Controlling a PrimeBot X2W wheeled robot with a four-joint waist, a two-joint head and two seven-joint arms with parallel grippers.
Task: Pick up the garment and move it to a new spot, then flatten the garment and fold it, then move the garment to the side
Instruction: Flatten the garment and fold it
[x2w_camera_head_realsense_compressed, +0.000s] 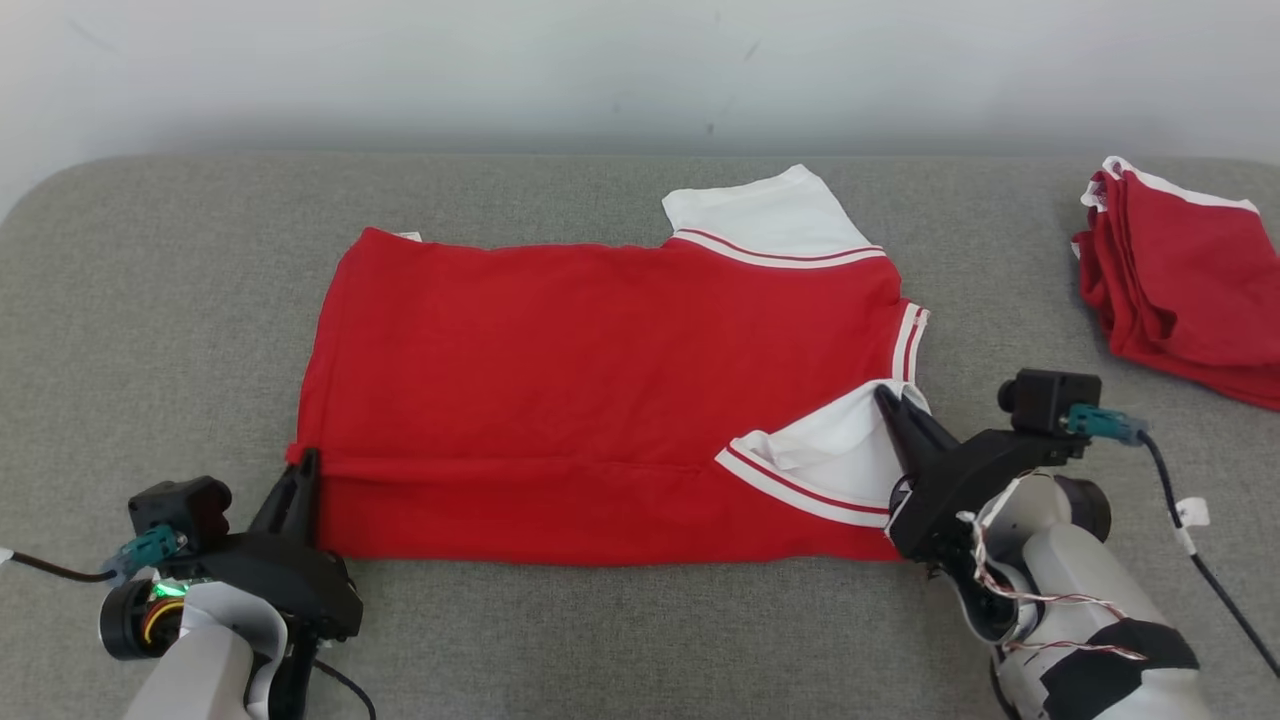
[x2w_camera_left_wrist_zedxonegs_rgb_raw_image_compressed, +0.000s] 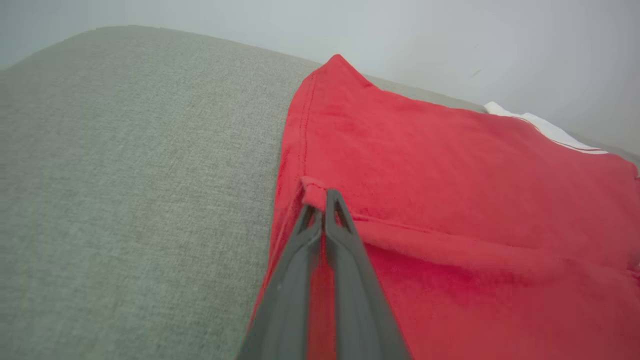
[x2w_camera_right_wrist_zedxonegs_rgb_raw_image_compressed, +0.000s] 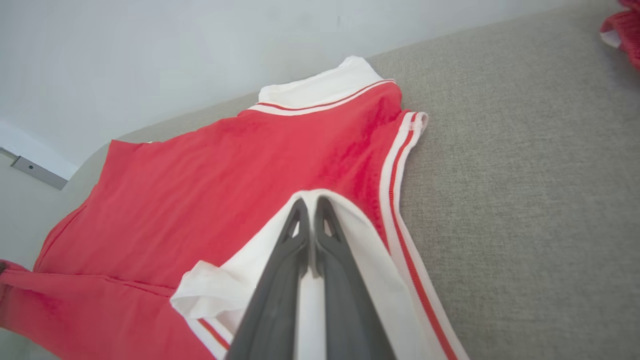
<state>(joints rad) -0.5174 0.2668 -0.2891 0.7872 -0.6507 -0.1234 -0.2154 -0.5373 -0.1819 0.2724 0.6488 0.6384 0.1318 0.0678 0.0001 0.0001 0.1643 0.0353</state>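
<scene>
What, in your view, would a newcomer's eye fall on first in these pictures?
The red shirt with white striped sleeves, spread flat across the grey padded surface, dominates. Both dark hands are shut on its near folded edge: the left hand at the hem corner, the right hand on the white sleeve. A second red garment lies bunched at the far right.

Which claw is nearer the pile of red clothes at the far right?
Right. The right claw pinches the white sleeve of the shirt, on the side facing the pile, apart from it; the left claw pinches the hem at the opposite end.
</scene>
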